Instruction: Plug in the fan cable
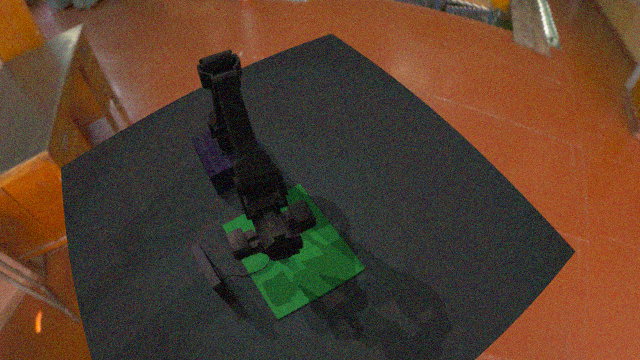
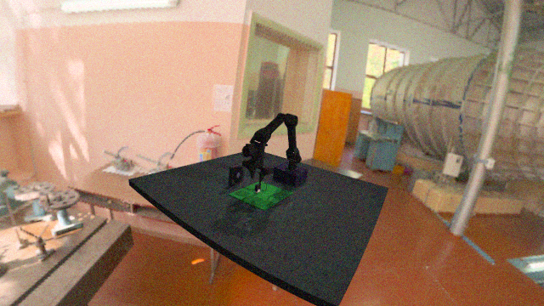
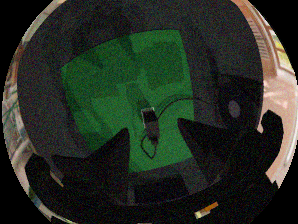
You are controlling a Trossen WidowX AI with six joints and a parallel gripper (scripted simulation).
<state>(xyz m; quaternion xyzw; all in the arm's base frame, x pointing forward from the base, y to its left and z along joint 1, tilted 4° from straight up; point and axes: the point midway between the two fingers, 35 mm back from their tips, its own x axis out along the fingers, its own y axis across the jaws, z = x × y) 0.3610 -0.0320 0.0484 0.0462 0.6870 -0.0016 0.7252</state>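
Observation:
The green board [image 1: 327, 272] [image 2: 265, 204] [image 3: 110, 82] lies on the dark table. The black fan [image 1: 206, 265] [image 2: 235, 176] [image 3: 234, 108] stands upright beside it. The fan's thin cable [image 3: 172, 102] curves over the board to the small dark plug [image 3: 152, 131]. The plug is at the pale-edged header [image 3: 148, 110] and looks upright there; how deep it sits cannot be told. My gripper [image 3: 153, 125] is open, with one finger on each side of the plug and a visible gap to each. In the top view the arm hides the plug and header.
A dark purple box [image 1: 212, 152] [image 2: 293, 174] stands at the arm's base, behind the board. The fan stands close to the board's edge, and its cable crosses from there. A small loop of cable [image 3: 148, 150] lies between the fingers in the wrist view.

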